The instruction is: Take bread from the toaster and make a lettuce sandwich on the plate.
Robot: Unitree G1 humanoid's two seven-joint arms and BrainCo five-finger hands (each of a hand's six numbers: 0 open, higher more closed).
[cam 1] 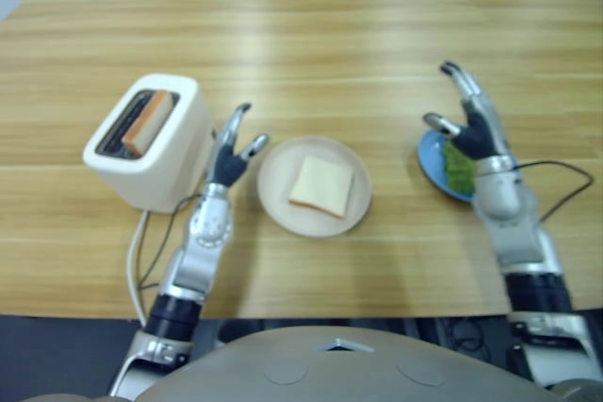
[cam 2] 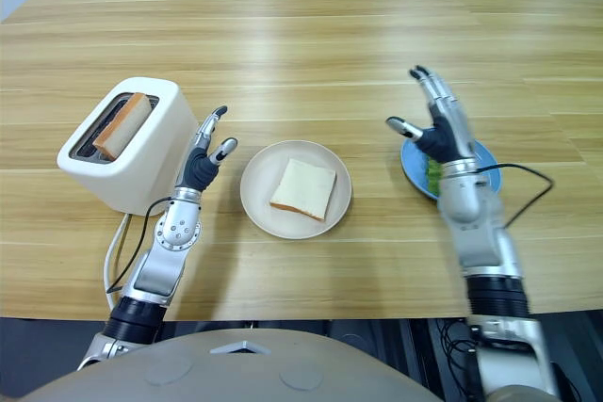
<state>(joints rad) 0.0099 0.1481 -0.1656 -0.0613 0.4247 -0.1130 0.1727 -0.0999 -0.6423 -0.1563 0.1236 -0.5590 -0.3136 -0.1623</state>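
One slice lies on the plate. The lettuce, on a blue dish at the plate's 3 o'clock, sits directly under the right robot hand, which is spread wide and empty. The left robot hand, also open, stands beside the toaster. The left eye view bares more lettuce; in the right eye view the wrist hides most of it.
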